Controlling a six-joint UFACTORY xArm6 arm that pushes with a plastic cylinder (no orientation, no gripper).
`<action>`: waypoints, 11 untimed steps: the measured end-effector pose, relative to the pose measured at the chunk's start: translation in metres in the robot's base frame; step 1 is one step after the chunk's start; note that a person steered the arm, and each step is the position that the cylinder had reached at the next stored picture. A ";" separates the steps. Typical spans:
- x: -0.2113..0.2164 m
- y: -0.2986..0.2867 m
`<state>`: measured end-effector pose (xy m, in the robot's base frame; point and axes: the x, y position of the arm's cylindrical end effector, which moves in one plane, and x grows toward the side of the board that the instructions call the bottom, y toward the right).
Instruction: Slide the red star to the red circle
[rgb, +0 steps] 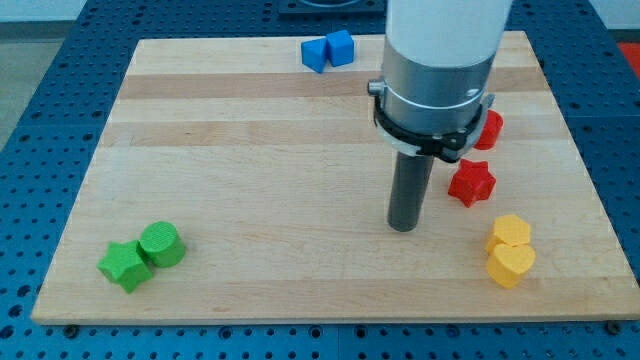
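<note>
Nearest the view's bottom, a green star touched a green cylinder at the left of the wooden board. At the right, a yellow heart sat against a yellow hexagon-like block. My tip stood on the board, a plain rod with nothing to open or close, just left of the red star. Beyond it the red circle lay partly hidden behind the arm. Farthest, two blue blocks touched at the top edge.
</note>
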<state>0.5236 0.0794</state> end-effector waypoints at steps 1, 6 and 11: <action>0.000 0.017; -0.032 0.078; -0.078 0.068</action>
